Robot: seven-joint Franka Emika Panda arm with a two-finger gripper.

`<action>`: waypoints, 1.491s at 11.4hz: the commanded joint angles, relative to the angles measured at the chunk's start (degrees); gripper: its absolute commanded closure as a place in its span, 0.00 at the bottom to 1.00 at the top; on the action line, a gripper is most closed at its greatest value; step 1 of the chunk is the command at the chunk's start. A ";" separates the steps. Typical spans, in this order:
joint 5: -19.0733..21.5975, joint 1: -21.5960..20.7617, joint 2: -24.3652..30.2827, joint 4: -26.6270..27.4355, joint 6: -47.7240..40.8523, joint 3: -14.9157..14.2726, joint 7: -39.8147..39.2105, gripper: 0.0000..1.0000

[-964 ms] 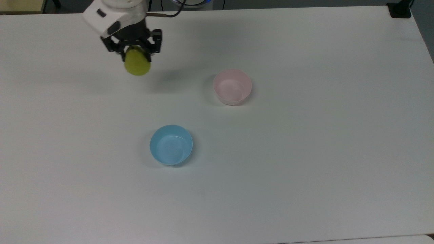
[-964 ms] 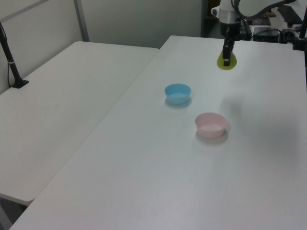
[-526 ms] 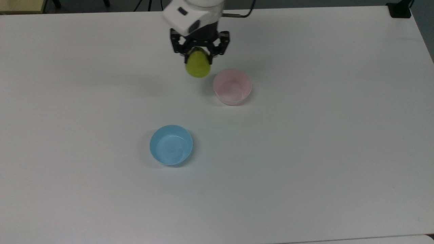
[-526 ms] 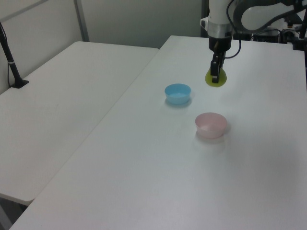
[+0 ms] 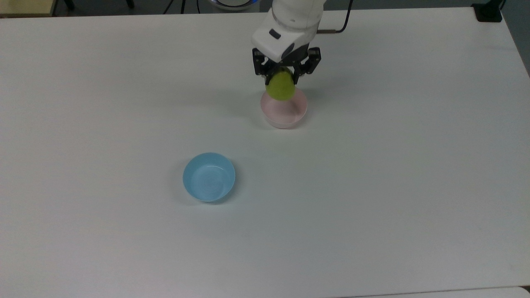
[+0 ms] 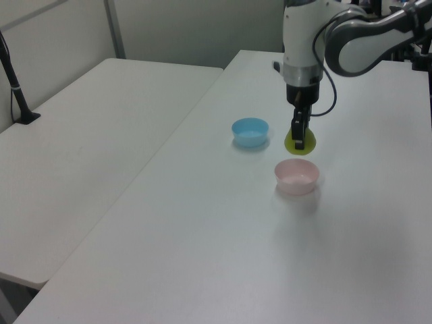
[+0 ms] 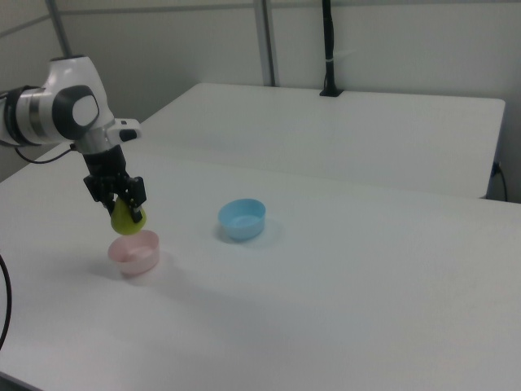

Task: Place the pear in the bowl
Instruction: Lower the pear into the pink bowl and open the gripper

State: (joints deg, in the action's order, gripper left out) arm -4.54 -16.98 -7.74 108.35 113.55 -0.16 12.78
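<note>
Tool (image 5: pixel 282 79) pinching pear (image 5: pixel 280 87), long axis vertical, broad end down, above pink bowl (image 5: pixel 290 118) rim

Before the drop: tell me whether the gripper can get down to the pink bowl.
Probably yes. The gripper holds the pear just above the pink bowl, with nothing between them.

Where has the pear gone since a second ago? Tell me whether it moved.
Yes. The pear, held in the gripper, has travelled toward the top view's right, from well left of the pink bowl to over its far rim.
</note>
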 commanded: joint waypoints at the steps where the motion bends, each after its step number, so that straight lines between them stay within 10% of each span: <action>1: 0.85 -0.78 -2.97 1.25 4.30 -0.20 -0.39 0.67; 8: 0.24 -0.87 -9.05 2.92 11.06 0.69 0.22 0.56; 11: 0.24 -0.60 -8.26 2.66 10.64 0.69 0.32 0.01; 17: 0.24 3.51 -0.18 -4.08 -6.02 0.07 -6.51 0.00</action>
State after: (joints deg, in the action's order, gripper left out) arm -4.59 -16.20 -12.28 107.91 116.13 0.33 11.58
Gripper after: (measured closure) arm 0.000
